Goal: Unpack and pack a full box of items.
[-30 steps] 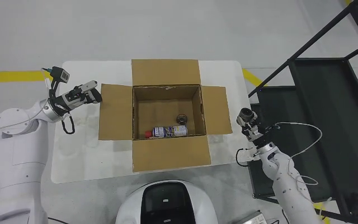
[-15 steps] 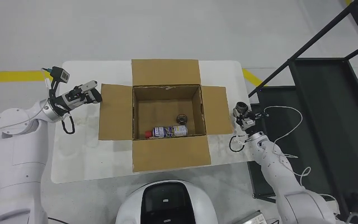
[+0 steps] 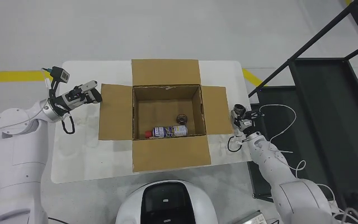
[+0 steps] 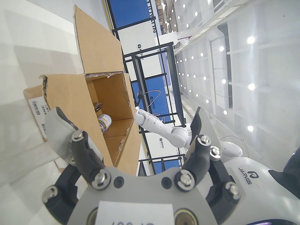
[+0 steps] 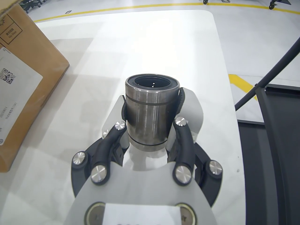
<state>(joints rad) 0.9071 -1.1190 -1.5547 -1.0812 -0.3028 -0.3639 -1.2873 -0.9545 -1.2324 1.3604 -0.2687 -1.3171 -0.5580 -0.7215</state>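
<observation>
White bench (image 3: 78,159) with rounded corners and a matte top, standing on a pale grey floor (image 3: 168,28). A yellow floor line (image 3: 19,75) runs past the bench's far side. A black metal rack (image 3: 319,89) stands just off the bench's right edge. The left wrist view takes in blue wall panels (image 4: 126,3) and rows of ceiling lights.

Cardboard box (image 3: 165,71) sits mid-bench with all four flaps folded out. Inside it a spray can (image 3: 170,131) lies on its side along the wall nearest the robot. A small round metal part (image 3: 182,118) lies just beyond the can.

Right jaws are at the bench's right edge, just beside the box's right flap. They are clamped on a hollow steel cylinder (image 5: 150,111), held over bare bench top.

Left jaws are over the bench's left side, near the left flap. They are spread wide with nothing between them.
</observation>
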